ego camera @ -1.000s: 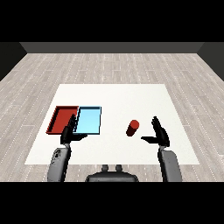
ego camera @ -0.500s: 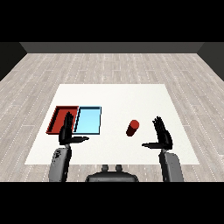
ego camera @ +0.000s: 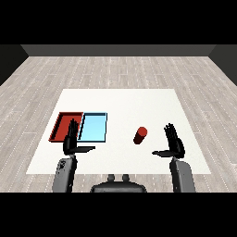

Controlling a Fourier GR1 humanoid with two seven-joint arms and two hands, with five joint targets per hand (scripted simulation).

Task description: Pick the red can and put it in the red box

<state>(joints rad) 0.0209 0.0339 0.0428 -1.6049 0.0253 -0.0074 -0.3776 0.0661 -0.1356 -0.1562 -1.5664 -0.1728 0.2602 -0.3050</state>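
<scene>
Your right hand (ego camera: 174,146), fingers spread, waits at three o'clock of the red can (ego camera: 140,135): probably light, rigid, slick; wrap its mid-body.

I can read no text, label, brand, number or sign anywhere here. The red can (ego camera: 140,135) just left of my right hand (ego camera: 174,146) shows a plain side, and the red tray (ego camera: 62,126) and light blue tray (ego camera: 93,127) beyond my left hand (ego camera: 71,140) bear no markings. The white table (ego camera: 120,99) is unmarked too.
</scene>
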